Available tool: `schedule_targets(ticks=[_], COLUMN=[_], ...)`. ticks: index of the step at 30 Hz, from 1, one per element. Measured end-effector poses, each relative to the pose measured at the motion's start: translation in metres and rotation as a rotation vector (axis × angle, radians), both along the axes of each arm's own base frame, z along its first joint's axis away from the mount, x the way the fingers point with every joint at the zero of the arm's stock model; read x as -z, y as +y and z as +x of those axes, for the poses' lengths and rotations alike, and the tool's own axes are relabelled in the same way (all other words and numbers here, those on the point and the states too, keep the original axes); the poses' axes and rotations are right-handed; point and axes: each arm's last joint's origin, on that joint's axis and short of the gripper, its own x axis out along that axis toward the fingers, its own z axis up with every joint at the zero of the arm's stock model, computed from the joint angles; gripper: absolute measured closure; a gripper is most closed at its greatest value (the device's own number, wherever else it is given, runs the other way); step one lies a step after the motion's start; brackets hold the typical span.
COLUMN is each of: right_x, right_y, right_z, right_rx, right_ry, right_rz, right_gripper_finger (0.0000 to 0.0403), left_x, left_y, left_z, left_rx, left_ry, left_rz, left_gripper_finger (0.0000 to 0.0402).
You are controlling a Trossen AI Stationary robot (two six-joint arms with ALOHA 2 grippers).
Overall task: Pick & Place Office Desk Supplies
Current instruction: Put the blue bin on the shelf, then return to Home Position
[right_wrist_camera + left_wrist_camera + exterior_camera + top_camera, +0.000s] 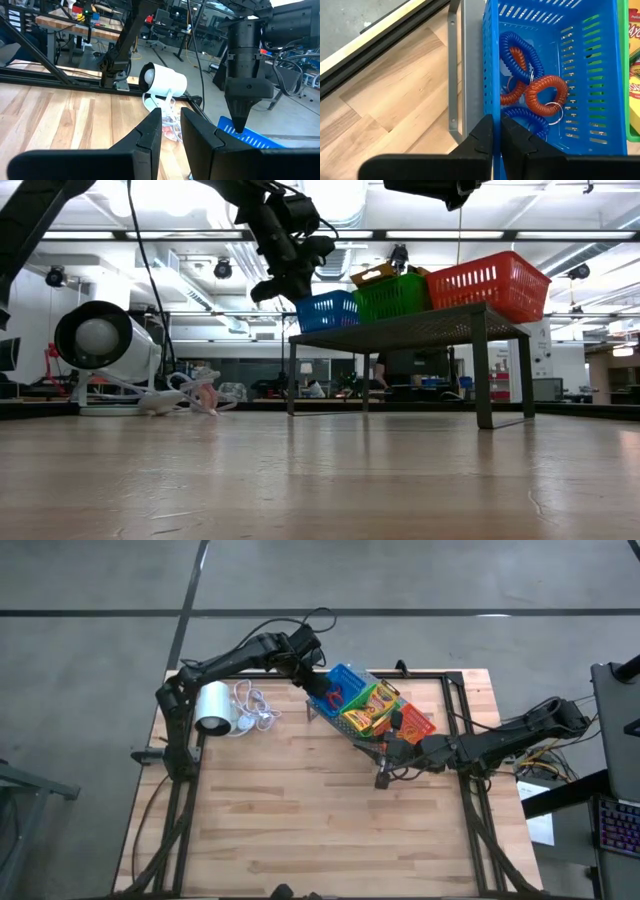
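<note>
The left claw point(493, 137) hangs right over the near wall of the blue bin point(605, 107). Its two dark fingers are pressed almost together, with just a thin slit between them. The bin's blue wall runs up to that slit, but I cannot tell if the fingers pinch it. Just past the claw, down inside the bin, lie curly ring bands: a red one point(547, 94) on top and blue ones point(520, 55) under and beside it. The lowest blue band is partly hidden by the fingers.

The blue bin sits on a grey metal rack point(420, 332) on the wooden bench point(300, 810). Next to it on the rack are a green bin point(392, 296) and a red-orange bin point(495, 282). From above, yellow-and-green crayon boxes point(372, 706) show in the middle bin, but I cannot count them well.

The right claw point(171, 131) is at the rack's other end, by the red-orange bin. Its fingers stand a little apart with nothing between them. From the low camera it is mostly cut off at the top.

Off to the side of the left claw, away from the rack, a white lamp stands on the bench with a tangle of white cord point(258, 710) beside it.
</note>
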Motion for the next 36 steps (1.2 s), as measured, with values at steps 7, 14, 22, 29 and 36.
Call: schedule_targets(ticks=[7, 14, 22, 29, 36], right_x=[0.0002, 0.0000, 0.0001, 0.0001, 0.0002], right_y=[0.0000, 0.0000, 0.0000, 0.0000, 0.0000], right_z=[0.0000, 0.0000, 0.0000, 0.0000, 0.0000], right_rx=[0.000, 0.000, 0.000, 0.000, 0.000], right_ry=[0.001, 0.000, 0.001, 0.000, 0.001], right_rz=[0.000, 0.000, 0.000, 0.000, 0.000], right_gripper_finger=[0.0335, 0.0335, 0.0335, 0.0335, 0.0335], left_x=[0.0000, 0.0003, 0.0005, 0.0005, -0.0036], left_y=[-0.0001, -0.0008, -0.0020, -0.0020, -0.0027], left_z=[0.0001, 0.0003, 0.0011, 0.0011, -0.0002], left_rx=[0.001, 0.004, 0.012, 0.013, 0.013], left_ry=[0.000, 0.000, -0.004, -0.003, -0.009], left_rz=[0.000, -0.004, -0.013, -0.012, -0.004], left_gripper_finger=[0.0377, 0.0360, 0.0267, 0.0200, 0.0185])
